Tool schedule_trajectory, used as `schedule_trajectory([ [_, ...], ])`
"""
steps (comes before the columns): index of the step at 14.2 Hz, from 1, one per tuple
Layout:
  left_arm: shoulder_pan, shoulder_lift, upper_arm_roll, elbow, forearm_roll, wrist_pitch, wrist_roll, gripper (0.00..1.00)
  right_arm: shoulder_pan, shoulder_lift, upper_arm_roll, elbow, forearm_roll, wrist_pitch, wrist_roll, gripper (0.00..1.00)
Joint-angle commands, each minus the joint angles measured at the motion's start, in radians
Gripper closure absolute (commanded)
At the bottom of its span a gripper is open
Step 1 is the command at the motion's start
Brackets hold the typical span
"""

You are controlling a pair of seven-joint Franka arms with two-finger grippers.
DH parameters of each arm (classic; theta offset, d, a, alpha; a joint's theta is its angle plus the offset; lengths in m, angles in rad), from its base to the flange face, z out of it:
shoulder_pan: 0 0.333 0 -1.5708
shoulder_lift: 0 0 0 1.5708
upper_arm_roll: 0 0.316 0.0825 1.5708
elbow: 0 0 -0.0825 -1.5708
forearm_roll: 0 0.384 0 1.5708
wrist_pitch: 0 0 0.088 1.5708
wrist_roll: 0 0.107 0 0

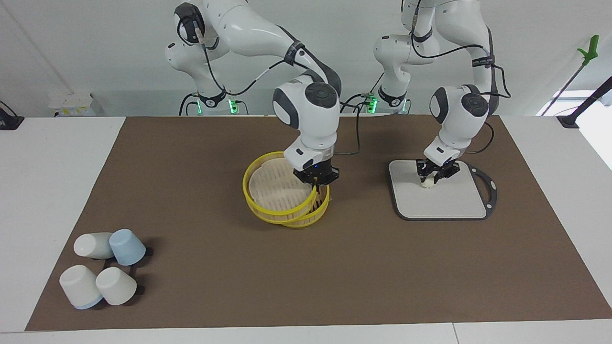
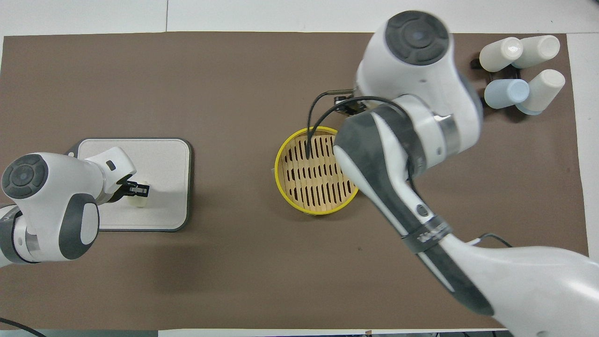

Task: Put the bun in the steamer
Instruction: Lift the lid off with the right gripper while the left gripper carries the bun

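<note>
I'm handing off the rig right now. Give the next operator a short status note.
Left gripper: down on the grey board, closing on the bun.
Right gripper: shut on the rim of the steamer's top tier, which is tilted up off the lower tier.
Done: steamer opened.
Left: grasp the bun, carry it to the steamer, release it inside.

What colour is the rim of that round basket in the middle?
Bright yellow. The steamer rim shows best in the overhead view, around a pale slatted floor.
</note>
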Motion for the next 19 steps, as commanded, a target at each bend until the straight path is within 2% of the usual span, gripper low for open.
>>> schedule_trajectory([
  [1, -0.008, 0.016, 0.002, 0.063, 0.009, -0.078, -0.012, 0.99, -0.141, -0.021, 0.017, -0.005, 0.025, -0.044, -0.23, 1.0],
  [3, -0.019, 0.042, 0.002, 0.181, -0.015, -0.204, -0.048, 1.0, -0.196, -0.021, 0.016, -0.005, 0.03, -0.073, -0.343, 1.0],
  [5, -0.06, 0.08, 0.002, 0.321, -0.039, -0.328, -0.13, 1.0, -0.21, -0.021, 0.014, 0.0, 0.027, -0.096, -0.352, 1.0],
  [7, -0.167, 0.137, 0.002, 0.497, -0.074, -0.437, -0.364, 1.0, -0.21, -0.021, 0.014, 0.0, 0.031, -0.089, -0.352, 1.0],
  [10, -0.354, 0.207, 0.003, 0.657, -0.089, -0.433, -0.771, 1.0, -0.21, -0.021, 0.013, 0.0, 0.031, -0.08, -0.352, 1.0],
  [12, -0.459, 0.224, 0.003, 0.663, -0.103, -0.336, -0.921, 1.0, -0.21, -0.021, 0.013, -0.002, 0.031, -0.079, -0.352, 1.0],
  [15, -0.58, 0.269, 0.003, 0.631, -0.106, -0.196, -1.019, 1.0, -0.209, -0.019, 0.013, -0.003, 0.03, -0.078, -0.35, 1.0],
  [19, -0.703, 0.39, 0.009, 0.624, -0.094, -0.087, -1.095, 0.99, -0.212, -0.021, 0.011, -0.006, 0.035, -0.079, -0.35, 1.0],
])
